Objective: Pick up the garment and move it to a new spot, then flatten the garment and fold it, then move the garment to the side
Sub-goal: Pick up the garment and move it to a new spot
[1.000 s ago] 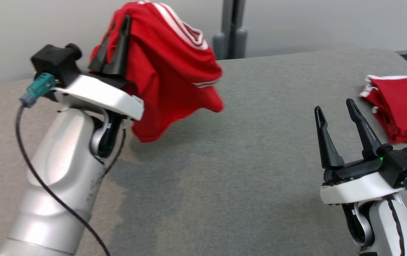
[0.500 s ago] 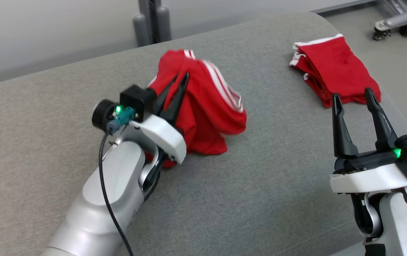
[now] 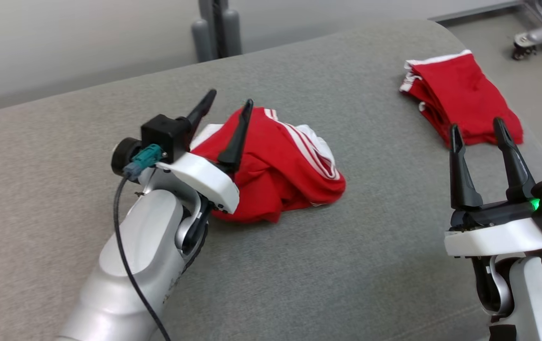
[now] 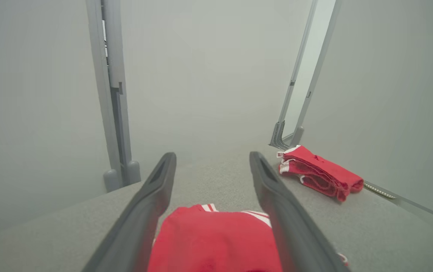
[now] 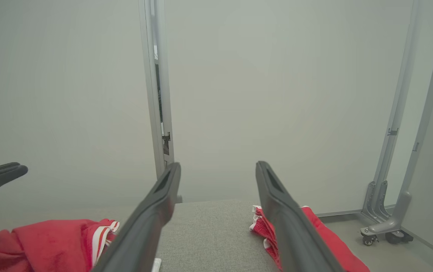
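garment (image 3: 280,175): crumpled red heap resting on the desk (image 3: 370,265), about mid-desk and somewhat nearer the far edge than the near one. Folds hide any lettering.

Second item: folded red cloth (image 3: 465,97) with white edging, by the far right corner, well apart from the heap.

Left claw (image 3: 230,97): fingers spread wide, pointing toward the far edge, standing over the left part of the heap. Nothing is pinched. In the left wrist view the red cloth lies below and between the fingers. Whether a finger brushes it, I cannot tell.

Right claw (image 3: 476,124): also spread and empty, near the right edge, well apart from the garment and closer to the folded cloth.

Small detail: striped trim (image 3: 306,149) runs over the top of the heap.

Judgement: the move to a new spot looks done, since the garment lies free on the desk. Flattening is the step in hand. The next move calls for both claws to find two separate points on an outer edge (hem or shoulders), pinch a thin layer at each, and draw them apart until the cloth lies flat. The right claw must first cross toward mid-desk. The edges are buried in folds, so the trim is the best landmark.
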Robot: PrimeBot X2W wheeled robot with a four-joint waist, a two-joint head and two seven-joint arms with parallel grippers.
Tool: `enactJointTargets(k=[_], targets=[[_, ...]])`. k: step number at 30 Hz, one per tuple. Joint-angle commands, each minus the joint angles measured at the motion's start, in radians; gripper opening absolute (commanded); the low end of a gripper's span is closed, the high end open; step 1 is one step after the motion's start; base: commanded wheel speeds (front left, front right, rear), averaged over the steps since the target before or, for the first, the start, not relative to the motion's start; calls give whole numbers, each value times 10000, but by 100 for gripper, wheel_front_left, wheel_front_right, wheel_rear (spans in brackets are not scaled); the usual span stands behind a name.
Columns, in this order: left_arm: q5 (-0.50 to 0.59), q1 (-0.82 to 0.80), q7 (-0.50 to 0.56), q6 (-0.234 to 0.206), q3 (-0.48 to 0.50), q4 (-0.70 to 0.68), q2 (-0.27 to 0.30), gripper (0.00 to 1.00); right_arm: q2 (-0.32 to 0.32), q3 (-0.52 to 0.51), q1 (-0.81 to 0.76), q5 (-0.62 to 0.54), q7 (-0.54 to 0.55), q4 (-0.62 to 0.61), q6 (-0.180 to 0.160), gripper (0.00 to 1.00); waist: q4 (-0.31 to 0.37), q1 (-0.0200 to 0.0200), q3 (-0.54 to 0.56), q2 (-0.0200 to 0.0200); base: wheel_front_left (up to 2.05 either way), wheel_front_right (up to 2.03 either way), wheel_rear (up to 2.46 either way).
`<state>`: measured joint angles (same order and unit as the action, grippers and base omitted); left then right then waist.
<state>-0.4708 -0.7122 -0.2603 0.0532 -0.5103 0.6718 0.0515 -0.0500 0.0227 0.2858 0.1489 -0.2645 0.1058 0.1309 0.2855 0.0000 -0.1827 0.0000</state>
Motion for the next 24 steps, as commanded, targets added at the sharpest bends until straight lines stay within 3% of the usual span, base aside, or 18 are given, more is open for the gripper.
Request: enactJointTargets(k=[1, 7, 12, 20, 24], targets=[[144, 229, -43, -76, 184, -174, 102, 100, -25, -10, -86, -69, -10, 8, -3, 100, -361, 0, 266, 0, 0, 0, 0], [971, 1230, -43, -328, 1511, -1617, 522, 100, -230, 110, -310, -164, -9, 84, -3, 100, -1204, 0, 800, 0, 0, 0, 0], [1390, 2432, -38, -182, 2457, -2448, 682, 100, -377, -34, -630, -177, -9, 89, -3, 100, -1949, 0, 1158, 0, 0, 0, 0], [1966, 5138, -37, 75, 4279, -3797, 316, 100, -365, -74, -1171, -84, -9, 237, -3, 100, -2812, 0, 1552, 0, 0, 0, 0], [2207, 5982, -37, 277, 4616, -4219, 88, 100, -310, -77, -1302, -66, -9, 302, -3, 100, -2980, 0, 1602, 0, 0, 0, 0]])
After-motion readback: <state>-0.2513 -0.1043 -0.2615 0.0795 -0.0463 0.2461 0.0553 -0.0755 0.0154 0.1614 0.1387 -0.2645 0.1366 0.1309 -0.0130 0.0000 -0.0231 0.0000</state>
